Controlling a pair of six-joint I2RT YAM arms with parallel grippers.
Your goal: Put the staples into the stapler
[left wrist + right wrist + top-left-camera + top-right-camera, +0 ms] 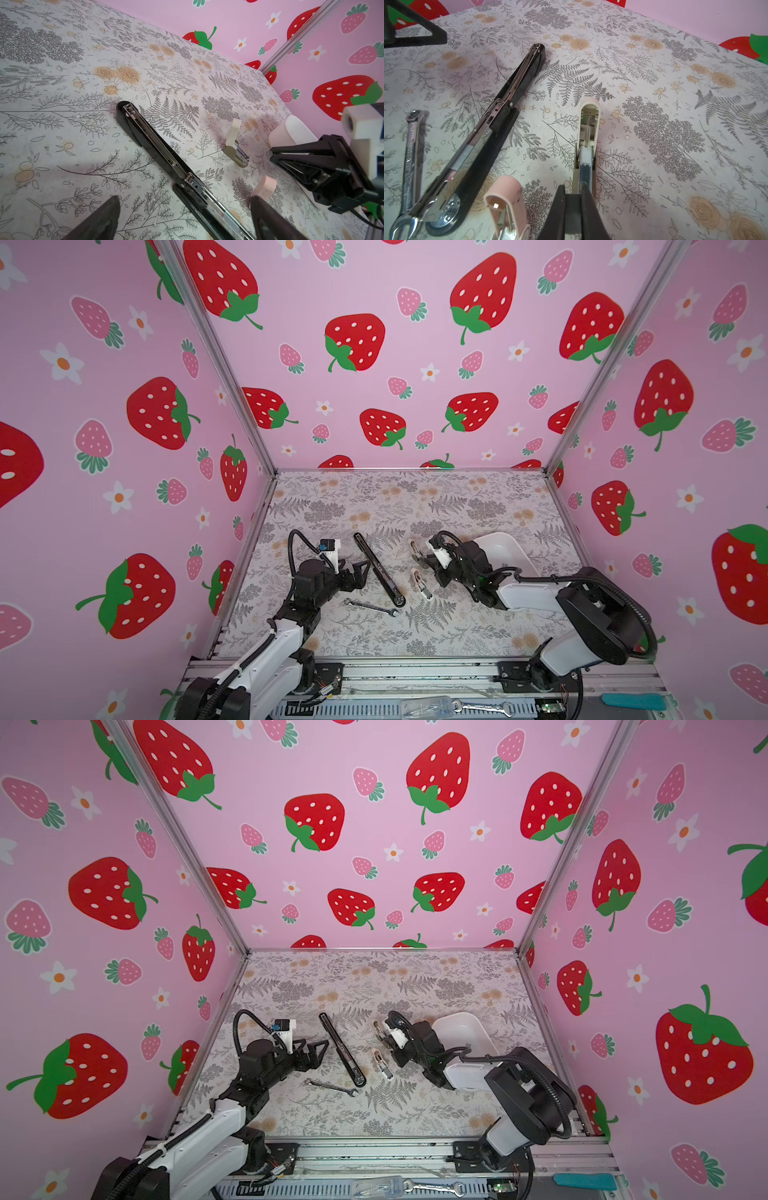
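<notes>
Black stapler [379, 570] at table [415, 506] centre, opened flat, lying diagonally, silver magazine up. Its near end is just beside the right end of wrench [370, 607]. Short grey strip [464, 154] in magazine channel; staples or glare, cannot tell.

Left gripper [360, 574] just left of stapler, jaws wide apart, nothing between them.

Right gripper [582, 187] with jaws together, tips at near end of beige mini stapler [588, 128]; anything pinched, cannot tell.

Pink mini stapler [420, 583] right of black stapler. White tray [505, 549] far right.
</notes>
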